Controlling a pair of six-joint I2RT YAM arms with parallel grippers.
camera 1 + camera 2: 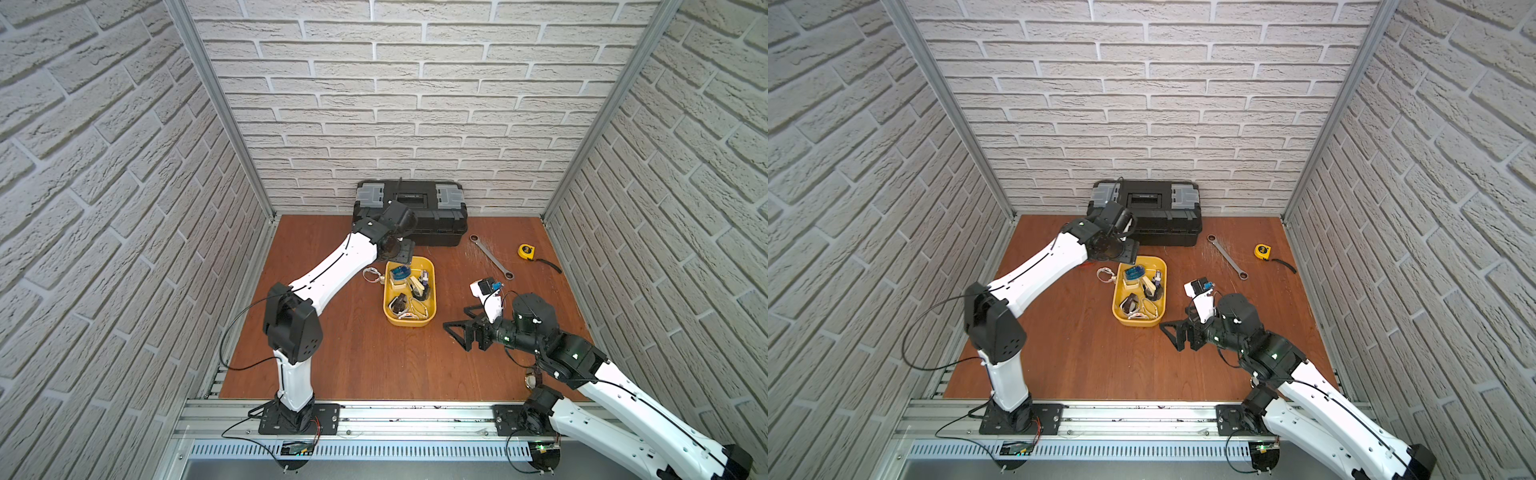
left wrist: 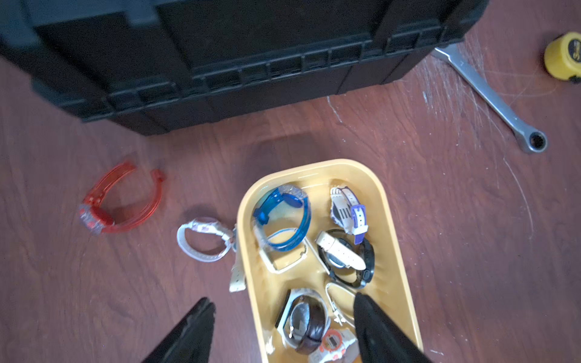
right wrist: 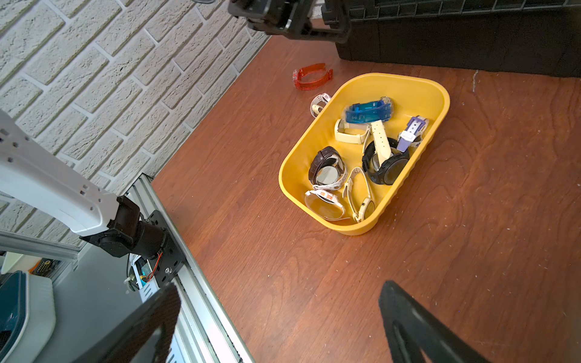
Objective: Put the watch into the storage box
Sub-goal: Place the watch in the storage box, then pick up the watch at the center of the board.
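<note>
Watch release judged the step in hand. Left pincer point(image 2: 283, 300) spread wide and holding nothing, poised over the shallow yellow plastic storage box point(image 2: 314, 165), straddling its long rim: one black finger point(image 2: 188, 333) over bare wood outside, the other over the inside. Just ahead of the fingers, a translucent blue plastic watch point(image 2: 283, 217) lying wholly inside the box, at the end nearest the big black toolbox point(image 2: 220, 47), among cream, purple-and-white, black and brown-strapped watches; probably the one in question, though not certain. To finish well: open fully before any travel, then stay high, clear of the rolled rim, to avoid snagging a strap and tipping a watch back out. No sideways sweep down at rim height, where the outside finger would be liable to shove the light box across the reddish wooden worktop point(image 2: 471, 220). Left outside, by the look of it: a white-strapped watch point(image 2: 204, 240) just beside the box wall, perhaps touching, and a translucent red plastic watch point(image 2: 122, 201) farther off, nearer the toolbox. For the white one, better approached from the open side, away from the wall. Right pincer point(image 3: 281, 286) likewise wide open and empty, well above the worktop, apart from the box; best left out of the way. Steel spanner point(image 2: 490, 94) and yellow tape measure point(image 2: 562, 56) well clear, no concern.
</note>
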